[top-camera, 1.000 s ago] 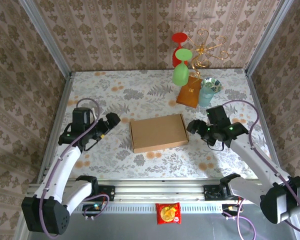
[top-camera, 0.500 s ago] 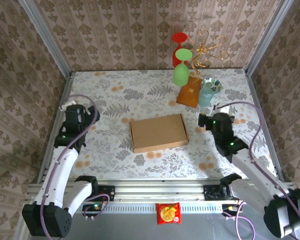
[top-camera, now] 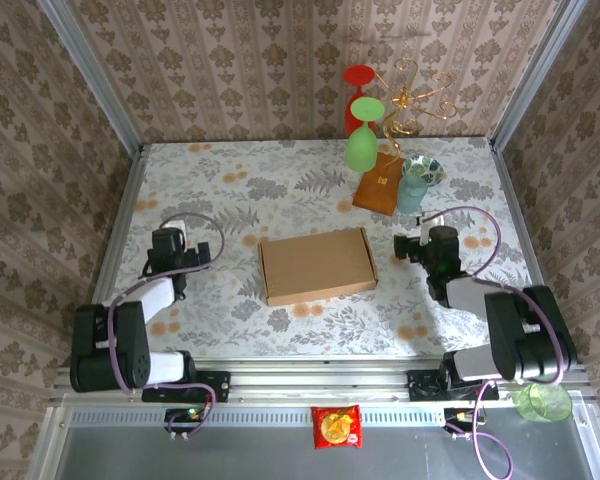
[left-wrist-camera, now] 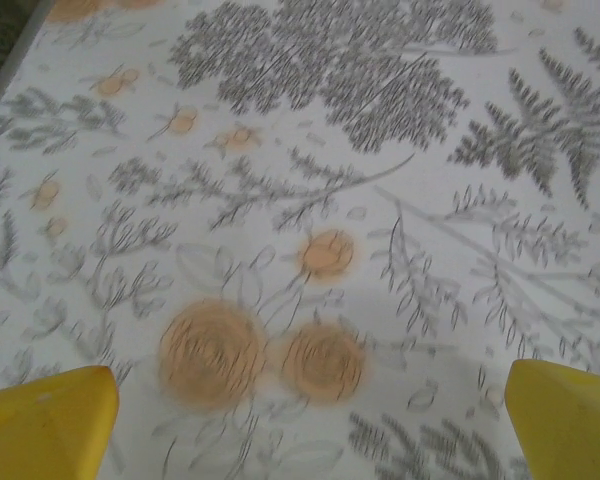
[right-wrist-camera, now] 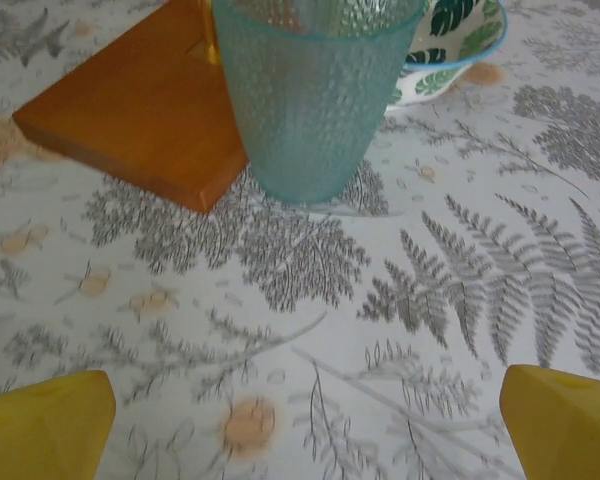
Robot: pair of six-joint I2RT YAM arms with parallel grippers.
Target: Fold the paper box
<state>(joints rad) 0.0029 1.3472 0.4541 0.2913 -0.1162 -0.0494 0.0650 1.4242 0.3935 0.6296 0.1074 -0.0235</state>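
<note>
Paper box (top-camera: 317, 265) mid-table, tablecloth (top-camera: 230, 190) open round all four edges

the paper box (top-camera: 317, 265) is tan, the cup (right-wrist-camera: 315, 100) teal, the tablecloth (left-wrist-camera: 380, 250) grey-fern and orange-flower printed.

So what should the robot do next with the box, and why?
Probably just settle both arms at rest. The paper box already looks like a closed, shallow box, and the left gripper and right gripper stand open, apart from it, holding nothing.
</note>
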